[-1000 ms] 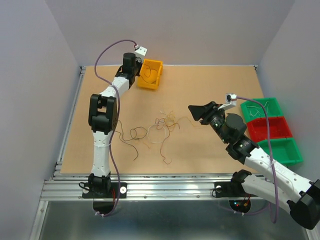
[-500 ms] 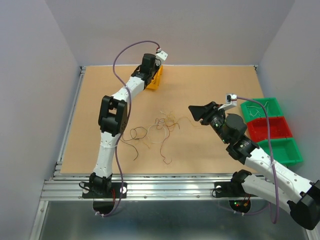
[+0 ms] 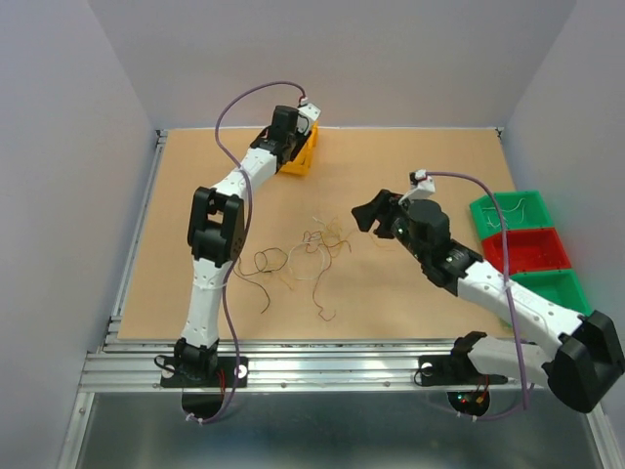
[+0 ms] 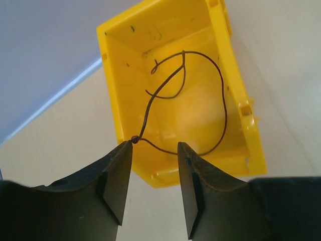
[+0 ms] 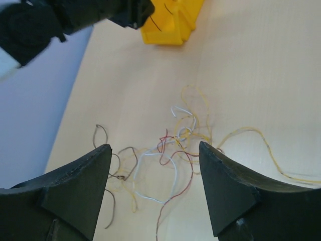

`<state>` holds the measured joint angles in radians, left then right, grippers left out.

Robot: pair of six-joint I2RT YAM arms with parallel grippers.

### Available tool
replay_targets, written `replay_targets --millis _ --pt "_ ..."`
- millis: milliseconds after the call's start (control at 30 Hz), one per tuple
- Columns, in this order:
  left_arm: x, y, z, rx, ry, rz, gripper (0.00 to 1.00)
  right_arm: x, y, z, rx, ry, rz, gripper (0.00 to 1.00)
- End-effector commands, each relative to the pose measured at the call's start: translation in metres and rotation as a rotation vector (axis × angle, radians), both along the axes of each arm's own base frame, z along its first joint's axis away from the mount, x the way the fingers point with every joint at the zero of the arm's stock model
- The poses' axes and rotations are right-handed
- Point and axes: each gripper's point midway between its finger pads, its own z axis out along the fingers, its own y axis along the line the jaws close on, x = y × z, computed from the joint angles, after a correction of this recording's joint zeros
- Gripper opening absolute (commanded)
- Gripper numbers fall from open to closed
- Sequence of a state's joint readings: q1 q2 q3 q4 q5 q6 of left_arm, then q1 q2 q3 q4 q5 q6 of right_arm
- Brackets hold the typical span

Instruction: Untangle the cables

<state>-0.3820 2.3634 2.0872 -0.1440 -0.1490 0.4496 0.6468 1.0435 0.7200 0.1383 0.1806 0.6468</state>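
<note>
one tabletop (image 3: pixel 410 293) carries everything, and two arms split it between them. the left arm (image 3: pixel 213 230) reaches to the far edge, left of the middle, where a yellow bin (image 4: pixel 114 85) sits. the right arm (image 3: pixel 508 298) leans over the middle. along the right edge stands a row of bins (image 3: pixel 527 254), the farthest a green bin (image 3: pixel 539 215) with pale strands in it, which suggests each bin takes one colour of sorted wire.

the left gripper (image 4: pixel 154 150) hangs above the yellow bin, its jaws parted a moderate way and nothing clamped between them. that position reads as a drop, so the wire lands inside the walls rather than on the tabletop. the right gripper (image 5: pixel 153 150) hovers over the middle with its jaws wide and empty, likely lined up to choose a strand.

most of the cables (image 5: pixel 175 145) lie in a loose tangle at the middle of the tabletop, tan, whitish, reddish and brown loops crossing, with a few strays toward the left edge. one dark brown cable (image 4: pixel 224 108) curls down into the yellow bin, its knotted end touching one fingertip (image 4: pixel 120 170) of the left gripper, so it may cling instead of falling free.
</note>
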Motion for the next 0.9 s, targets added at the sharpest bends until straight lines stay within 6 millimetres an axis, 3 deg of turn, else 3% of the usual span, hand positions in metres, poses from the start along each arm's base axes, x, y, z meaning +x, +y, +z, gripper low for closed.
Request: replay_targets --millis 0,33,67,133,300,400,433,467,500,533,567,633,667,700,733,867 --pt "-0.025 -0.003 0.096 -0.126 -0.126 -0.033 0.57 0.013 0.022 -0.022 -0.117 0.072 0.093 0.72" --pt "-0.03 -0.004 0.099 -0.135 -0.128 -0.043 0.62 0.015 0.027 -0.03 -0.133 0.09 0.107 0.72" --pt "-0.035 -0.003 0.119 -0.153 -0.166 -0.05 0.66 0.018 0.03 -0.037 -0.15 0.103 0.113 0.71" --pt "-0.041 -0.002 0.117 -0.155 -0.163 -0.052 0.73 0.027 0.036 -0.06 -0.189 0.149 0.117 0.69" --pt "-0.036 0.0 0.125 -0.156 -0.198 -0.04 0.74 0.039 0.06 -0.091 -0.277 0.178 0.157 0.69" --pt "-0.044 -0.001 0.127 -0.196 -0.192 -0.073 0.74 0.046 0.075 -0.11 -0.337 0.19 0.173 0.7" --pt "-0.052 0.0 0.111 -0.208 -0.164 -0.083 0.74 0.048 0.078 -0.117 -0.354 0.199 0.173 0.7" --pt "-0.06 -0.005 0.108 -0.25 -0.146 -0.1 0.74 0.05 0.081 -0.128 -0.374 0.215 0.173 0.7" --pt "-0.079 -0.006 0.099 -0.282 -0.119 -0.145 0.74 0.056 0.082 -0.127 -0.382 0.208 0.159 0.7" --pt "-0.093 -0.005 0.122 -0.308 -0.17 -0.173 0.74 0.061 0.086 -0.126 -0.386 0.201 0.152 0.68" --pt "-0.101 -0.002 0.091 -0.29 -0.108 -0.164 0.74 0.063 0.084 -0.126 -0.394 0.195 0.141 0.67" --pt "-0.119 0.004 0.11 -0.326 -0.19 -0.168 0.79 0.076 0.082 -0.118 -0.419 0.148 0.088 0.62" --pt "-0.121 0.005 0.118 -0.336 -0.212 -0.164 0.79 0.082 0.079 -0.117 -0.431 0.139 0.06 0.55" --pt "-0.123 0.007 0.131 -0.351 -0.234 -0.162 0.79 0.086 0.077 -0.116 -0.44 0.131 0.041 0.37" --pt "-0.126 0.002 0.133 -0.377 -0.228 -0.177 0.77 0.091 0.074 -0.115 -0.456 0.126 0.008 0.01" --pt "-0.137 -0.01 0.139 -0.461 -0.231 -0.227 0.75 0.079 0.067 -0.102 -0.441 0.104 0.001 0.01"
